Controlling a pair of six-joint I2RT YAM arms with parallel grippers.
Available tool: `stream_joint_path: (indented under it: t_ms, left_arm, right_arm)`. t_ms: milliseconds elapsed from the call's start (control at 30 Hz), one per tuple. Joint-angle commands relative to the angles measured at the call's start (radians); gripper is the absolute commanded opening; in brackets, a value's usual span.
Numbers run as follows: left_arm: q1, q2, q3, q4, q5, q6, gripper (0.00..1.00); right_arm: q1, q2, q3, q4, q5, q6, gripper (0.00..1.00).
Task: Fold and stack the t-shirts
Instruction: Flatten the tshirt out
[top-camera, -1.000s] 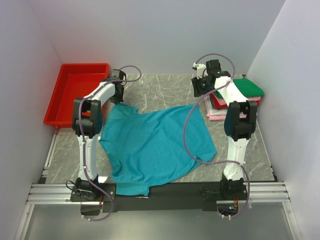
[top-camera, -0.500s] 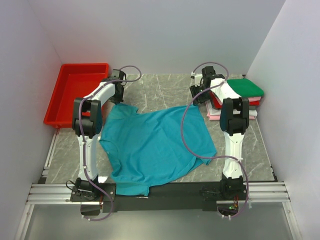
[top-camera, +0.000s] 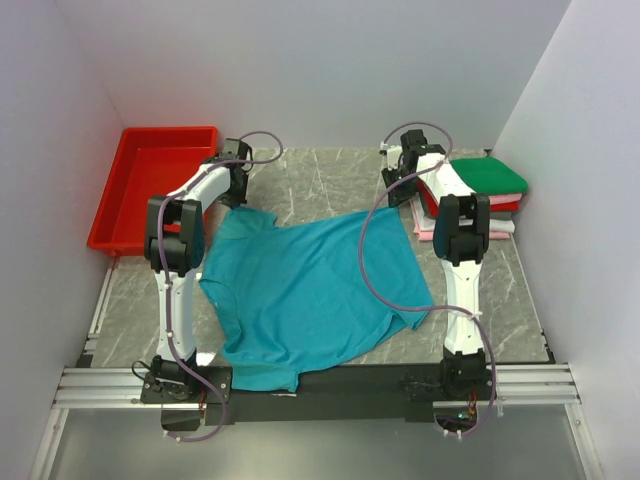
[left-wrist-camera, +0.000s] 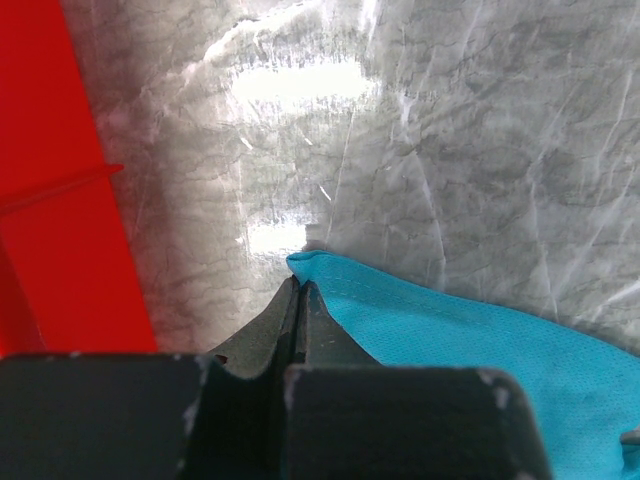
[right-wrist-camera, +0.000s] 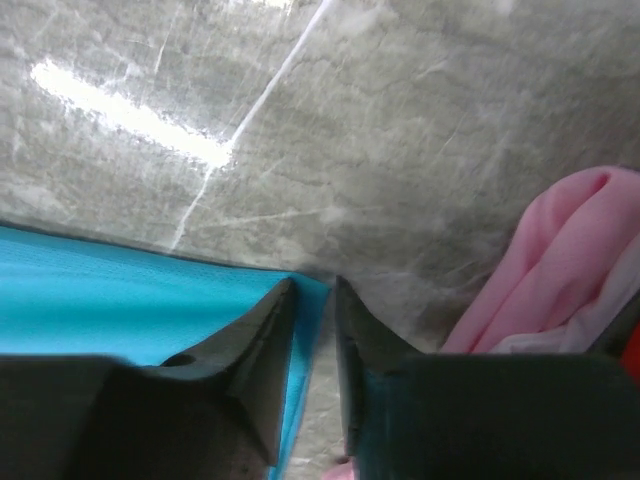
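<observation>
The left gripper (left-wrist-camera: 300, 285) is clenched on the far-left corner of the teal t-shirt (top-camera: 310, 290). In its wrist view the two fingers meet with a fold of teal cloth pinched at their tips. The right gripper (right-wrist-camera: 315, 288) is not yet closed. Its fingers stand a little apart and straddle the shirt's far-right corner, with the cloth edge lying in the gap and bare surface (top-camera: 330, 175) showing beyond the tips.

The shirt lies spread across the middle of the surface. Its far edge runs between the two grippers and its near part reaches the near edge, by the arm bases. Just right of the right gripper, at the far-right corner of the surface, sits the stack of folded shirts (top-camera: 478, 200), with a green shirt (top-camera: 490, 175) on top and a pink shirt (right-wrist-camera: 560, 250) low in the pile. The red tray (top-camera: 150, 185) sits at the far-left corner, beside the left gripper.

The step in hand looks like taking both far corners for the first fold. To do it well, the right gripper should slide slightly further over the corner so that both fingers bite cloth rather than only the hem, then close firmly. It should stay clear of the pink shirt, which is close enough to snag. After that, both grippers should lift together at equal height, keeping the far edge taut so the fold lands square.
</observation>
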Motion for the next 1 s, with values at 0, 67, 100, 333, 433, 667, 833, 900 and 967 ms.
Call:
stream_joint_path:
  t_ms: [0, 67, 100, 333, 433, 667, 833, 900, 967]
  left_arm:
    - [0.0, -0.045, 0.011, 0.005, 0.021, -0.009, 0.0]
    - [0.0, -0.043, 0.016, 0.003, 0.021, -0.011, 0.0]
    - [0.001, -0.043, 0.014, 0.002, 0.021, -0.011, 0.0]
    - [0.001, -0.053, 0.004, 0.012, 0.018, -0.011, 0.0]
    - [0.003, -0.057, 0.001, 0.014, 0.018, -0.014, 0.0]
    - [0.009, -0.068, 0.001, 0.022, 0.021, -0.014, 0.0]
    - [0.01, -0.063, 0.005, 0.017, 0.023, -0.015, 0.0]
    - [0.01, -0.068, 0.002, 0.022, 0.023, -0.015, 0.0]
    - [0.012, -0.074, -0.002, 0.025, 0.021, -0.017, 0.0]
  right_arm:
    - [-0.001, 0.002, 0.018, -0.037, -0.011, -0.002, 0.27]
    - [-0.003, 0.003, 0.021, -0.039, -0.022, -0.005, 0.16]
    - [-0.003, 0.002, 0.023, -0.036, -0.029, -0.007, 0.11]
    - [-0.003, -0.05, 0.034, 0.041, -0.055, 0.002, 0.0]
    - [-0.003, -0.083, 0.049, 0.062, -0.066, -0.001, 0.0]
    - [-0.006, -0.167, 0.0, 0.113, -0.115, -0.017, 0.0]
    - [-0.006, -0.21, -0.051, 0.159, -0.14, -0.019, 0.0]
    - [-0.006, -0.215, -0.054, 0.162, -0.147, -0.022, 0.0]
    - [-0.007, -0.222, -0.06, 0.17, -0.149, -0.019, 0.0]
